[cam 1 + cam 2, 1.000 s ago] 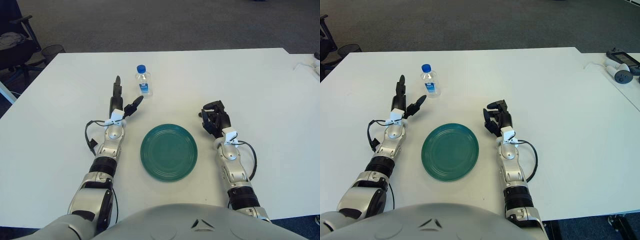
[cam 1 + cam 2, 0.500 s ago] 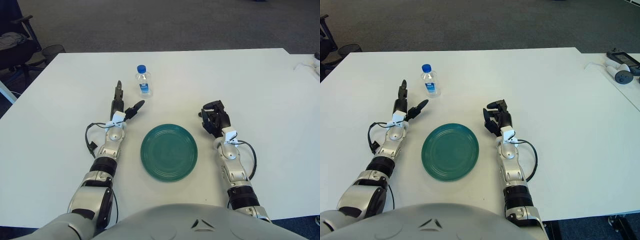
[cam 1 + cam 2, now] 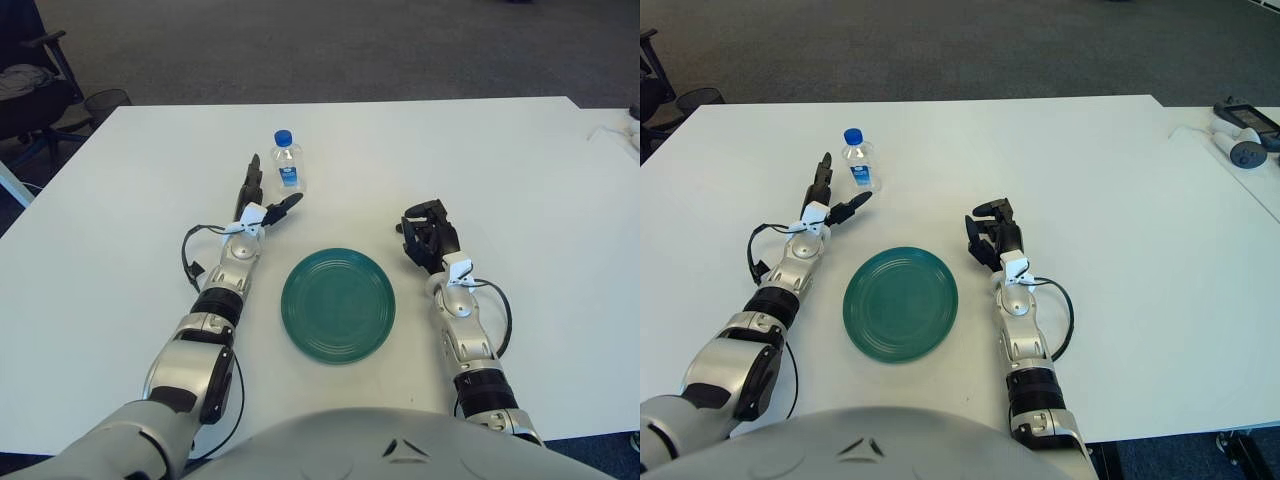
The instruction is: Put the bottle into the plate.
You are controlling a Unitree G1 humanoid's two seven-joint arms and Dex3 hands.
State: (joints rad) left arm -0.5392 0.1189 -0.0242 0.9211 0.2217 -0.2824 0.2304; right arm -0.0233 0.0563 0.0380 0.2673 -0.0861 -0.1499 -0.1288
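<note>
A small clear bottle [image 3: 286, 160] with a blue cap and blue label stands upright on the white table, far left of centre. A round green plate [image 3: 338, 303] lies nearer me in the middle. My left hand [image 3: 264, 196] is open, its fingers spread just below and left of the bottle, a small gap apart from it. My right hand [image 3: 428, 235] shows to the right of the plate with fingers curled and nothing in them.
The white table [image 3: 500, 160] spreads wide around both objects. A handheld device with a cable [image 3: 1240, 135] lies at the far right. An office chair [image 3: 25, 90] and a wire bin [image 3: 104, 101] stand beyond the table's left corner.
My left hand has moved forward and to the right, closing in on the bottle. The bottle, plate and right hand have stayed put.
</note>
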